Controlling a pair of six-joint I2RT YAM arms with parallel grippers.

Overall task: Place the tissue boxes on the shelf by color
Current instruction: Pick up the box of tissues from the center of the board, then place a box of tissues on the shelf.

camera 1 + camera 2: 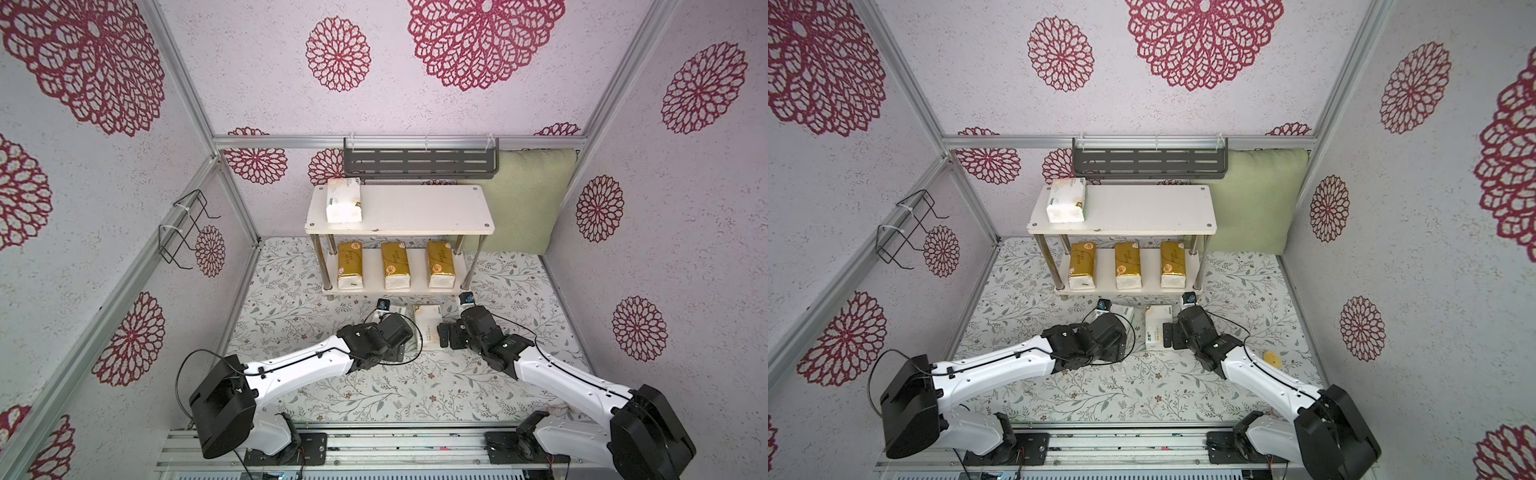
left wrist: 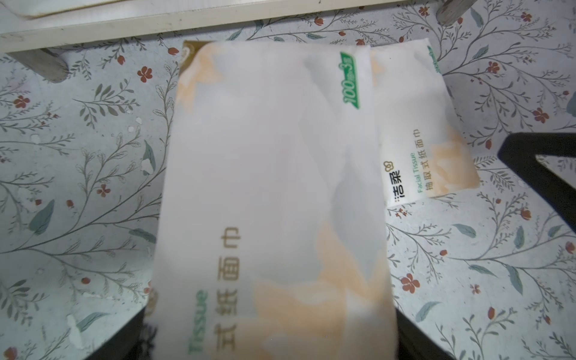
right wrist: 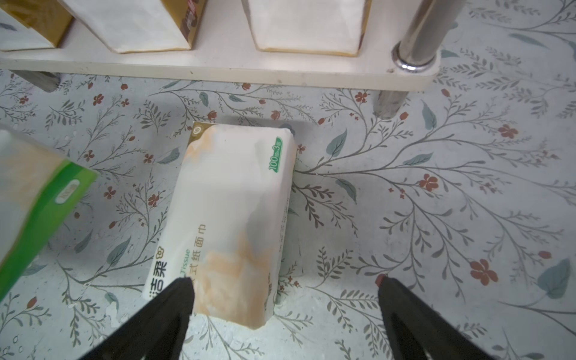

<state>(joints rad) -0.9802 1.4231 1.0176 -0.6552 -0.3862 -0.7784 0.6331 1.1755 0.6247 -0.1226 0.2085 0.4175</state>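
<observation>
The left claw (image 2: 272, 318) gripped a white tissue pack (image 2: 271, 187) just in front of the shelf (image 1: 415, 208), apparently tilted up off the floral surface (image 1: 374, 386), though the blurred wrist view left that unsure. The right claw (image 3: 285, 282) hung wide open and empty over the near end of a second white pack (image 3: 227, 224), which lay flat. Three gold packs (image 1: 395, 266) filled the lower tier and a shelved white pack (image 1: 344, 200) sat above. The held pack likely needed lifting onto the top board's free space.
</observation>
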